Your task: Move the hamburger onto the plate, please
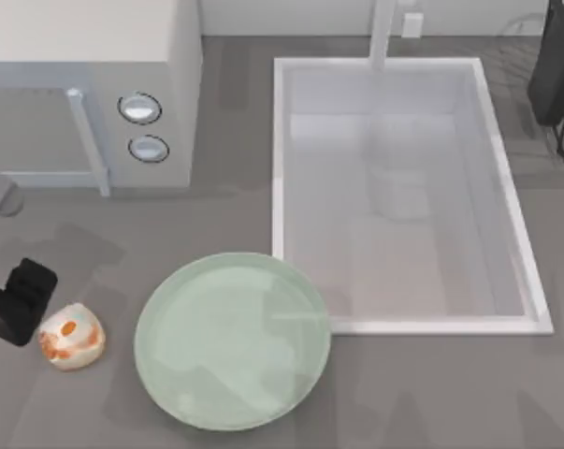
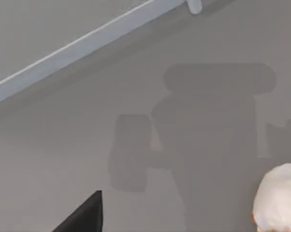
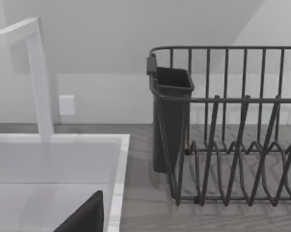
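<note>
Here the left gripper [image 1: 21, 301] sat low at the table's [image 1: 431, 393] left edge, just beside the hamburger [image 1: 72, 337], on its upper-left; couldn't tell whether it was wide or narrow. The hamburger lay on the table, near the plate [image 1: 233, 341] but apart from it, to its left. Risk, imo: coming in off-centre, the gripper could nudge the roundish lump so it rolls or skids away w/o a grasp. No clear long axis; orange patch faced up. The right arm sat parked out of the top view, facing the dish rack [image 3: 232, 130].
</note>
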Robot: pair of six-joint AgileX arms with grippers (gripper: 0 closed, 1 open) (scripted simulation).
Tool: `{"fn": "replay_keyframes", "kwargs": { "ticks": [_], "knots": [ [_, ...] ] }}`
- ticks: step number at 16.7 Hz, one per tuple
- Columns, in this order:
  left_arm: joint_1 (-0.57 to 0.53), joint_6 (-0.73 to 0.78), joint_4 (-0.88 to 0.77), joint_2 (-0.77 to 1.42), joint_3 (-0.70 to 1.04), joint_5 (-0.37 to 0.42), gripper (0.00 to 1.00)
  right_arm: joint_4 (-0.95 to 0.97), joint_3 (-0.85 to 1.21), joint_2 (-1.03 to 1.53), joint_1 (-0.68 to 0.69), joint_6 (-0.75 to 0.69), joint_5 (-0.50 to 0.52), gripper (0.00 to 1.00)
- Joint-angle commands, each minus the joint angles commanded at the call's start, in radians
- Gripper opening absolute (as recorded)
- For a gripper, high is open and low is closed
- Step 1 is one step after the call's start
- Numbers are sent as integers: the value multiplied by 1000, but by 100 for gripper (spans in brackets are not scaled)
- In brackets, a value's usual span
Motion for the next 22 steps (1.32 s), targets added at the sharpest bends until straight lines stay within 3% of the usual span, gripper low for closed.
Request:
{"fn": "replay_keyframes", "kwargs": {
  "ticks": [6,11,18,22],
  "knots": [
    [-73,247,-295,563,322,-2,100,0,0,0,0,0,0,100],
    [-108,359,-435,768,444,1,100,0,0,0,0,0,0,100],
    [-107,367,-426,785,438,1,100,0,0,0,0,0,0,100],
    [-109,370,-284,856,371,1,100,0,0,0,0,0,0,100]
  ]
}}
